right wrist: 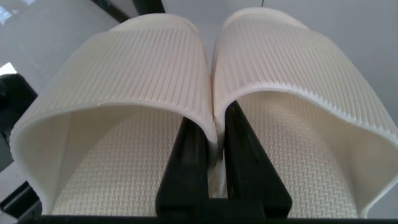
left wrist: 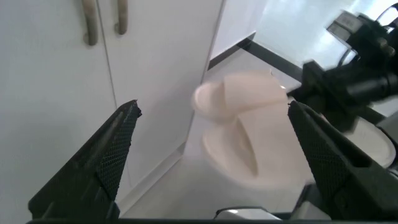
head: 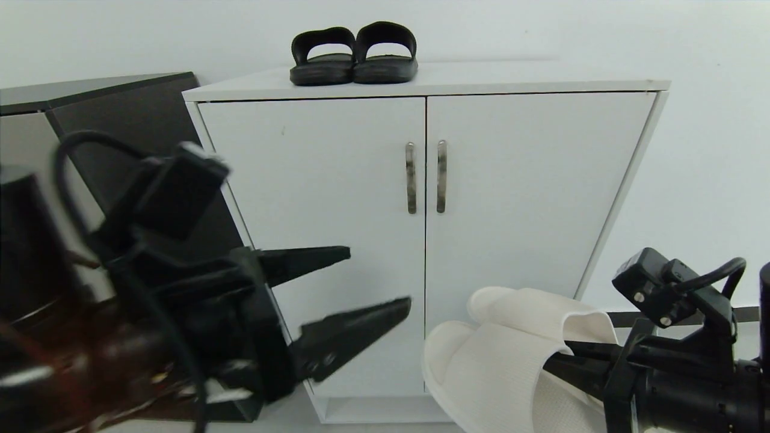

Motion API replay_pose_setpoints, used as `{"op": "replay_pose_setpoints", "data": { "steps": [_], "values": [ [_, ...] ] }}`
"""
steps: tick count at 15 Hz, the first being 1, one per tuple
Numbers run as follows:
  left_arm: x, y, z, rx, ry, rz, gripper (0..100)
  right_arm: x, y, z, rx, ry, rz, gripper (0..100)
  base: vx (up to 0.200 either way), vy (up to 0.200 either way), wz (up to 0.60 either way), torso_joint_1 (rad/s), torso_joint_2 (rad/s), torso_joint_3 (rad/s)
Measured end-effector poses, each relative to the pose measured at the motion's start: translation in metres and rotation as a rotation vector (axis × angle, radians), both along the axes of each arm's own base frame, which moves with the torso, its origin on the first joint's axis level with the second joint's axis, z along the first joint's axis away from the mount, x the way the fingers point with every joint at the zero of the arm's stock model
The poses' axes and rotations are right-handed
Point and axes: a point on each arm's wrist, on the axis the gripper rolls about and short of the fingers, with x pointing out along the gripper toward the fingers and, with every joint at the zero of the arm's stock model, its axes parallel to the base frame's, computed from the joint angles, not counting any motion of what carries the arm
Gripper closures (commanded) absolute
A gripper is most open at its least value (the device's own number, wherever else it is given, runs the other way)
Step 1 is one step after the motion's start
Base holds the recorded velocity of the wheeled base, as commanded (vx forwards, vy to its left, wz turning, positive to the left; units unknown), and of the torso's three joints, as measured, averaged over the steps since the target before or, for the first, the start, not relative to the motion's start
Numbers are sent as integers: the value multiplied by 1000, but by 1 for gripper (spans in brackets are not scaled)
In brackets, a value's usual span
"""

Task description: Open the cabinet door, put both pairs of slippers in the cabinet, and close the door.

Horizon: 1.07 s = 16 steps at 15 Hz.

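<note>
A white two-door cabinet stands against the wall with both doors closed; its two metal handles meet at the middle. A pair of black slippers sits on its top. My right gripper is shut on a pair of white slippers, pinching their inner edges together, low in front of the right door. The same white slippers straddle its fingers in the right wrist view. My left gripper is open and holds nothing, in front of the left door's lower half. The white slippers hang from my right gripper's fingers.
A dark cabinet stands just left of the white one. A pale floor with a dark baseboard runs to the right of the cabinet.
</note>
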Motion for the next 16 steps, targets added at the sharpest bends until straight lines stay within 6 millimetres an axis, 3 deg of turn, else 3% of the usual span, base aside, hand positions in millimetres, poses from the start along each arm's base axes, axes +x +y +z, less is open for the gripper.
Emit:
{"op": "replay_pose_setpoints", "data": {
  "steps": [3, 6, 10, 16],
  "values": [
    [33, -44, 12, -24, 2, -27, 0, -4, -5, -10, -17, 18, 26, 100, 0, 0, 0, 0, 0, 0],
    [61, -73, 23, -62, 25, -80, 0, -6, -6, -12, -22, 21, 30, 100, 0, 0, 0, 0, 0, 0],
    [88, -82, 31, -79, 136, -205, 0, -7, -6, -12, -42, 1, 45, 100, 0, 0, 0, 0, 0, 0],
    [120, -80, 31, -99, 144, -149, 0, -7, -7, -12, -42, 1, 47, 100, 0, 0, 0, 0, 0, 0]
  ]
}}
